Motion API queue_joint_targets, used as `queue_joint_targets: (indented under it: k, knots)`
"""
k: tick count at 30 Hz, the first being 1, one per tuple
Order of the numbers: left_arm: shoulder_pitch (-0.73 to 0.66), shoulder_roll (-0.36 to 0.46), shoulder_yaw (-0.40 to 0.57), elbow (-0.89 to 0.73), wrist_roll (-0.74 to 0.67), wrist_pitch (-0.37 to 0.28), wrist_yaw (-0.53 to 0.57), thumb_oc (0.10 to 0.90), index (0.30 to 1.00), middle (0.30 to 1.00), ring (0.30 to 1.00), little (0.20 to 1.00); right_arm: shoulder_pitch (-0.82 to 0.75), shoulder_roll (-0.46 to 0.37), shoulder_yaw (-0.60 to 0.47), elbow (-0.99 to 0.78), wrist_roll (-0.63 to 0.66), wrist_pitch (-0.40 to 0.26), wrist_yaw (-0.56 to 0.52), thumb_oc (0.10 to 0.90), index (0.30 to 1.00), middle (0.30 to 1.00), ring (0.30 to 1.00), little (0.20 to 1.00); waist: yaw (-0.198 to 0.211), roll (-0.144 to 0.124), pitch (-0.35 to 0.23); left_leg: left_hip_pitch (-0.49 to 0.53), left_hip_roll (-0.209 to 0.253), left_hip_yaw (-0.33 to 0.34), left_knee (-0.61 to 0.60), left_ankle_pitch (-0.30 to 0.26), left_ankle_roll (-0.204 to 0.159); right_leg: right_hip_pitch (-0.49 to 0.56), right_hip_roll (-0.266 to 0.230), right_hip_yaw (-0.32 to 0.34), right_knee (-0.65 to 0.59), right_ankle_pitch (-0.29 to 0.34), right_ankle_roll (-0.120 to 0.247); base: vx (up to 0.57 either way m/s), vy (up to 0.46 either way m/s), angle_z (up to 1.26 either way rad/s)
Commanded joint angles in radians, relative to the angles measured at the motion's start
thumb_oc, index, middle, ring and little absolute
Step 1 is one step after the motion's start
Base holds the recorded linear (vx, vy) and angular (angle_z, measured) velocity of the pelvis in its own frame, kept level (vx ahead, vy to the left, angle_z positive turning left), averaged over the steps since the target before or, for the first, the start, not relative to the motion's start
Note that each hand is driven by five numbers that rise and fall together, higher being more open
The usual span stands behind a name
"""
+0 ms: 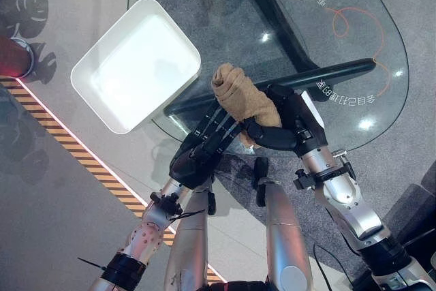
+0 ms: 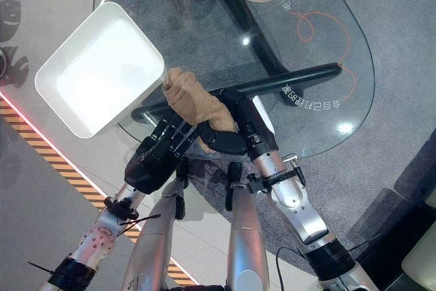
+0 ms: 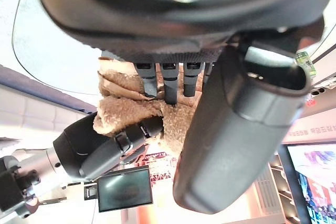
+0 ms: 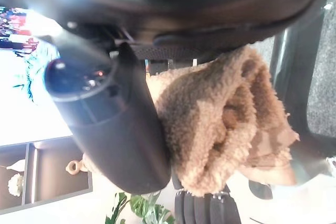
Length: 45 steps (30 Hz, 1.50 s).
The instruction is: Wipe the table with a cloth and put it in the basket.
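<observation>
A tan cloth (image 1: 240, 97) is bunched up at the near edge of a glass table (image 1: 354, 39), held between both hands. The right hand (image 1: 283, 127) has its fingers curled round it from four o'clock. The left hand (image 1: 204, 144) reaches in from seven o'clock, its straight fingers touching the cloth. A white basket (image 1: 136, 63) sits at ten o'clock, just beside the cloth.

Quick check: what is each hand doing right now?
Left hand: open, straight fingers resting against the tan fuzzy cloth.
Right hand: shut on the cloth, thumb and fingers curled round it.
</observation>
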Motion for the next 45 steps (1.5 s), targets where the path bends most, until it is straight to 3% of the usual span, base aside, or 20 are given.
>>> queue_joint_targets:
  k: [1, 7, 13, 17, 22, 29, 33, 39, 42, 45]
  knots:
    - [-0.046, 0.000, -0.008, -0.144, 0.037, -0.024, -0.039, 0.800, 0.900, 0.900, 0.900, 0.900, -0.081, 0.001, 0.057, -0.256, -0.036, -0.044, 0.106, 0.100, 0.300, 0.300, 0.300, 0.200, -0.002, -0.033, -0.025, -0.021, -0.049, 0.043, 0.181, -0.106, 0.055, 0.092, 0.090, 0.005, -0.270, 0.160, -0.022, 0.00, 0.000, 0.00]
    - [-0.060, 0.004, -0.035, -0.163, 0.040, -0.031, -0.036, 0.800, 0.900, 0.900, 0.900, 0.900, -0.100, -0.014, 0.133, -0.214, -0.160, 0.033, 0.075, 0.100, 0.300, 0.300, 0.300, 0.200, 0.002, -0.030, -0.025, -0.035, -0.053, 0.037, 0.186, -0.102, 0.053, 0.083, 0.087, 0.001, -0.269, 0.160, -0.025, 0.00, 0.000, 0.00]
    - [-0.082, -0.010, -0.063, -0.162, 0.043, -0.060, -0.027, 0.800, 0.900, 0.900, 0.900, 0.900, -0.144, -0.001, 0.205, -0.147, -0.189, 0.079, 0.059, 0.100, 0.300, 0.300, 0.300, 0.200, 0.009, -0.024, -0.025, -0.045, -0.060, 0.031, 0.186, -0.098, 0.050, 0.081, 0.084, -0.003, -0.275, 0.158, -0.029, 0.00, 0.000, 0.00]
    - [-0.105, -0.031, -0.087, -0.163, 0.021, -0.073, 0.008, 0.800, 0.900, 0.900, 0.900, 0.900, -0.188, 0.010, 0.265, -0.130, -0.365, 0.150, 0.041, 0.100, 0.300, 0.300, 0.300, 0.200, 0.012, -0.019, -0.025, -0.050, -0.067, 0.025, 0.184, -0.095, 0.049, 0.077, 0.080, -0.005, -0.278, 0.160, -0.031, 0.00, 0.000, 0.00]
    - [-0.107, -0.058, -0.086, -0.172, -0.014, -0.098, 0.020, 0.800, 0.900, 0.900, 0.900, 0.900, -0.211, 0.001, 0.304, -0.123, -0.479, 0.196, 0.046, 0.100, 0.300, 0.300, 0.300, 0.200, 0.016, -0.015, -0.025, -0.048, -0.072, 0.025, 0.170, -0.091, 0.050, 0.077, 0.083, -0.005, -0.284, 0.160, -0.032, 0.00, 0.000, 0.00]
    - [-0.144, -0.104, -0.088, -0.160, -0.116, -0.150, 0.039, 0.800, 0.900, 0.900, 0.900, 0.900, -0.248, 0.012, 0.338, -0.115, -0.500, 0.206, 0.042, 0.100, 0.300, 0.300, 0.300, 0.200, 0.016, -0.019, -0.025, -0.054, -0.073, 0.022, 0.176, -0.094, 0.051, 0.065, 0.085, -0.001, -0.270, 0.155, -0.031, 0.00, 0.000, 0.00]
    - [-0.189, -0.152, -0.069, -0.173, -0.229, -0.154, -0.045, 0.800, 0.900, 0.900, 0.900, 0.900, -0.299, 0.037, 0.352, -0.083, -0.476, 0.231, 0.040, 0.100, 0.300, 0.300, 0.300, 0.200, 0.019, -0.024, -0.025, -0.052, -0.073, 0.019, 0.177, -0.097, 0.051, 0.064, 0.086, 0.000, -0.265, 0.152, -0.032, 0.00, 0.000, 0.00]
    - [-0.232, -0.184, -0.048, -0.197, -0.357, -0.203, -0.063, 0.800, 0.900, 0.900, 0.900, 0.900, -0.322, 0.058, 0.360, -0.076, -0.471, 0.250, 0.048, 0.100, 0.300, 0.300, 0.300, 0.200, 0.020, -0.032, -0.025, -0.047, -0.075, 0.016, 0.178, -0.099, 0.052, 0.068, 0.089, 0.003, -0.261, 0.149, -0.037, 0.00, 0.000, 0.00]
    - [-0.248, -0.191, -0.033, -0.198, -0.392, -0.225, -0.045, 0.800, 0.900, 0.900, 0.900, 0.900, -0.335, 0.064, 0.366, -0.066, -0.468, 0.254, 0.049, 0.100, 0.300, 0.300, 0.300, 0.200, 0.020, -0.033, -0.025, -0.048, -0.074, 0.015, 0.182, -0.100, 0.051, 0.066, 0.088, 0.004, -0.257, 0.147, -0.039, 0.00, 0.003, 0.01]
    - [-0.271, -0.207, -0.014, -0.202, -0.362, -0.281, 0.060, 0.800, 0.900, 0.900, 0.900, 0.900, -0.349, 0.081, 0.365, -0.062, -0.474, 0.270, 0.067, 0.100, 0.300, 0.300, 0.300, 0.200, 0.022, -0.033, -0.025, -0.050, -0.077, 0.011, 0.185, -0.100, 0.051, 0.060, 0.090, 0.007, -0.249, 0.146, -0.039, 0.01, 0.006, 0.04]
